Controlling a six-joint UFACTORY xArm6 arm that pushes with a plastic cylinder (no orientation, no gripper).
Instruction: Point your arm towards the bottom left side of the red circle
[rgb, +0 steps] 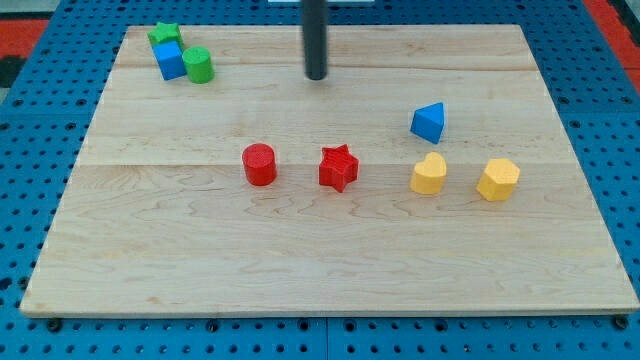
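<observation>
Up in the view's top left corner of the wooden board (330, 270) there's a little cluster: a green star (164, 34), a blue cube (169, 60) right under it and touching, and a green cylinder (198, 65) snug against the cube's right side. Moving right, the red circle (259, 164) sits a bit left of the board's middle, standing upright as a short cylinder, so its long axis runs straight up and its round top doesn't point any particular way. Just beside it to the right, with a gap, is a red star (338, 168). My tip (317, 76) is near the view's top, well apart from the red circle, up and to its right. There's no pincer on this rig, only the rod, so nothing to open or close. Further right come a blue triangle-ish block (428, 122), a yellow heart (429, 174) below it, and a yellow hexagon-like block (498, 179)
</observation>
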